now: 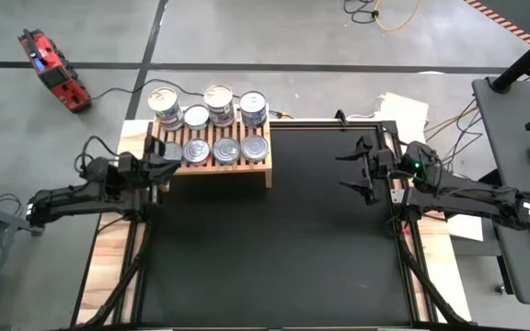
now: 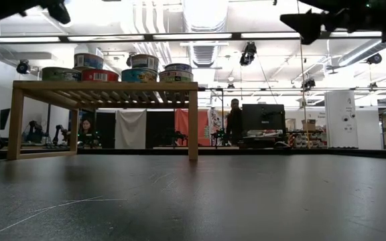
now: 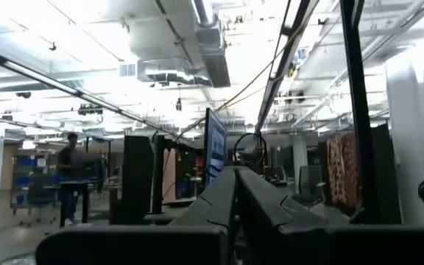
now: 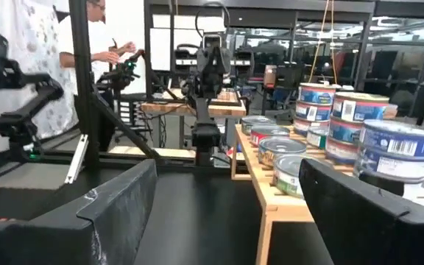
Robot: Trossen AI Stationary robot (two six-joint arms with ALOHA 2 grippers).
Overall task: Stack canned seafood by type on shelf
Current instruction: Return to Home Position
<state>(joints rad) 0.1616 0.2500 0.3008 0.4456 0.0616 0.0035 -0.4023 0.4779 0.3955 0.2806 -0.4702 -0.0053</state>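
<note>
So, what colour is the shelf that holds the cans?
The shelf is light natural wood; the low view shows it best.

Around my black table (image 1: pixel 274 257) the floor (image 1: pixel 293 37) is grey concrete with dark seams. A grey desk (image 1: pixel 513 202) stands off the table's right edge. Overhead, long strip lights (image 2: pixel 193 35) and silver ducts (image 3: pixel 175 70) cross a white ceiling (image 3: pixel 87 44).

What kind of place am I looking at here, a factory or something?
Most likely a robotics lab or workshop: exposed ceiling ducts over an open hall, a monitor with a person standing beside it, and a black test table with cans stacked on a wooden shelf.
</note>
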